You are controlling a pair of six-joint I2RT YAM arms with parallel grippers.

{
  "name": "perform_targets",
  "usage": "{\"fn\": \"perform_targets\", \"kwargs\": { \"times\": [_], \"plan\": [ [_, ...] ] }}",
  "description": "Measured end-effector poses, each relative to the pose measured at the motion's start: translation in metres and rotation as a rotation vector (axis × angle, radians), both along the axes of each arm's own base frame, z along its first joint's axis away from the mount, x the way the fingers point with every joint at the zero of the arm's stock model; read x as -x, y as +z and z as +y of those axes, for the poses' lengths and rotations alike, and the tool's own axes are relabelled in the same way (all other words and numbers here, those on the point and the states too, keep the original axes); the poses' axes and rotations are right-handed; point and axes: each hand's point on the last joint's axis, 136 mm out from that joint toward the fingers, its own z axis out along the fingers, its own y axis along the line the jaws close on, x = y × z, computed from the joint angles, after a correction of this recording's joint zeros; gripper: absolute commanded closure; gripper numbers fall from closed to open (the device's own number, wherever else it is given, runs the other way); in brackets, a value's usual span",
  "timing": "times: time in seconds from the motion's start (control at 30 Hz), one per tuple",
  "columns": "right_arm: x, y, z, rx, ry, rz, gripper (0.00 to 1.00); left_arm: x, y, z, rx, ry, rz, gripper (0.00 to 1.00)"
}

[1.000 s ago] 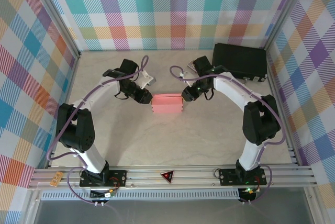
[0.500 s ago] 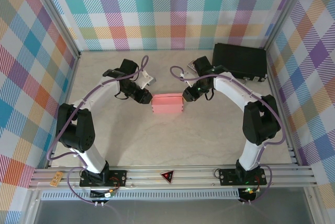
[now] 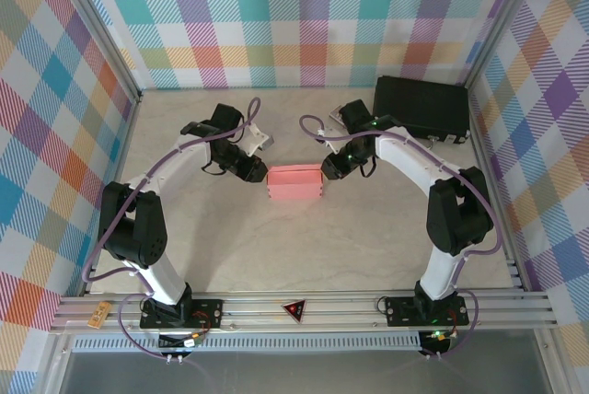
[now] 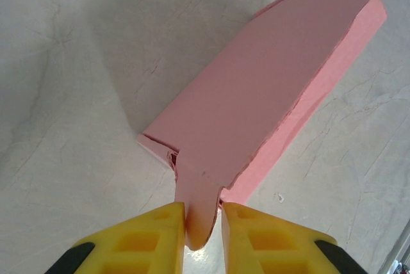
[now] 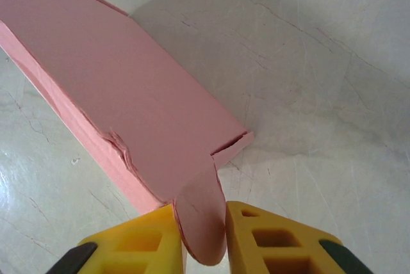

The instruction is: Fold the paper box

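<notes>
Here the paper box point(image 3: 294, 181), salmon-pink and partly folded up, with raised walls, lies on the table point(image 3: 368, 237) about midway between its left and right edges and somewhat nearer the far edge than the near one. Its long sides run roughly parallel to the far edge. The left gripper point(image 4: 204, 213) sits right at the box's left end, its yellow fingers point(image 4: 147, 235) clenched on a narrow tab that sticks out from that end. In the left wrist view the tab runs straight down between the two pads, and the body of the box stretches away from them up and to the right. The right gripper point(image 5: 200, 219) meets the opposite end in the same way, clamped on a rounded tab, and in the right wrist view the box extends up and to the left from its fingers point(image 5: 269, 239). There the box's lower long edge shows a small crumple close to the held end. The box lies directly between the two grippers, held by both at its short ends. A black case point(image 3: 421, 107) stands in the far right corner of the table, apart from the box.
</notes>
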Motion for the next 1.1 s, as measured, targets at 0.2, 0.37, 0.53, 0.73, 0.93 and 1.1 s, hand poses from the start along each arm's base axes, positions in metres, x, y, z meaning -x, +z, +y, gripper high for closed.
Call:
{"fn": "perform_targets", "kwargs": {
  "times": [0.2, 0.37, 0.53, 0.73, 0.93, 1.1],
  "plan": [
    [0.003, 0.001, 0.004, -0.004, -0.009, 0.008, 0.73, 0.001, -0.002, 0.001, -0.006, 0.036, 0.012, 0.75],
    [0.004, 0.007, 0.005, -0.013, -0.021, 0.004, 0.72, 0.006, -0.001, 0.000, 0.006, 0.066, 0.009, 0.74],
    [0.005, 0.008, 0.005, -0.018, -0.034, 0.010, 0.74, 0.009, -0.003, -0.001, 0.015, 0.085, 0.006, 0.75],
    [0.007, 0.009, 0.008, -0.022, -0.040, 0.020, 0.75, 0.011, -0.006, -0.002, 0.016, 0.095, 0.015, 0.77],
    [0.008, 0.008, 0.008, -0.013, -0.048, 0.027, 0.71, 0.009, -0.007, -0.001, 0.005, 0.104, 0.012, 0.79],
    [0.009, 0.006, 0.006, -0.002, -0.064, 0.036, 0.71, 0.009, -0.007, 0.000, 0.003, 0.106, 0.012, 0.80]
  ]
}}
